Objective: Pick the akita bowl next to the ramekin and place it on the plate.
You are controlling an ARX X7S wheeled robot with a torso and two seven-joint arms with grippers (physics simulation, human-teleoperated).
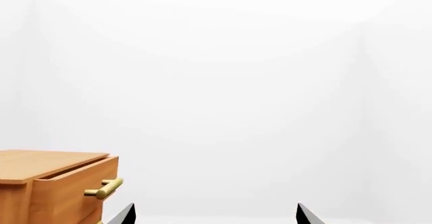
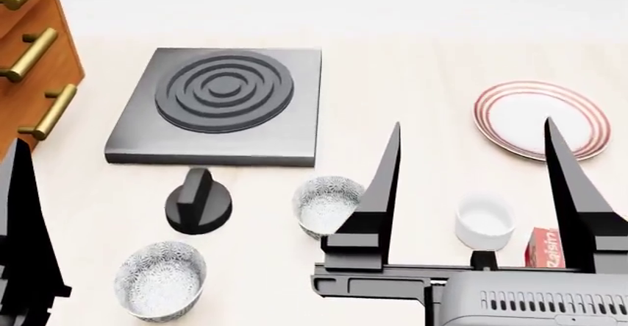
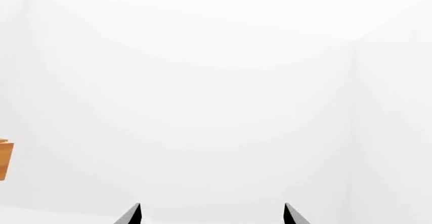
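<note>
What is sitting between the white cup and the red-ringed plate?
Nothing: in the head view bare tabletop separates the ramekin from the plate.

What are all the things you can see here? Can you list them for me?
akita bowl: one, grey-white speckled, centre, beside the ramekin
twin bowl: one, same pattern, near left
ramekin: one, white, right of centre
plate: one, white with red rings, far right
burner: one, dark grey, far centre-left
knob: one, black, before the burner
box: one, red, near right
drawers: wooden, brass handles, far left
right gripper: black, open
left gripper: black, open
</note>
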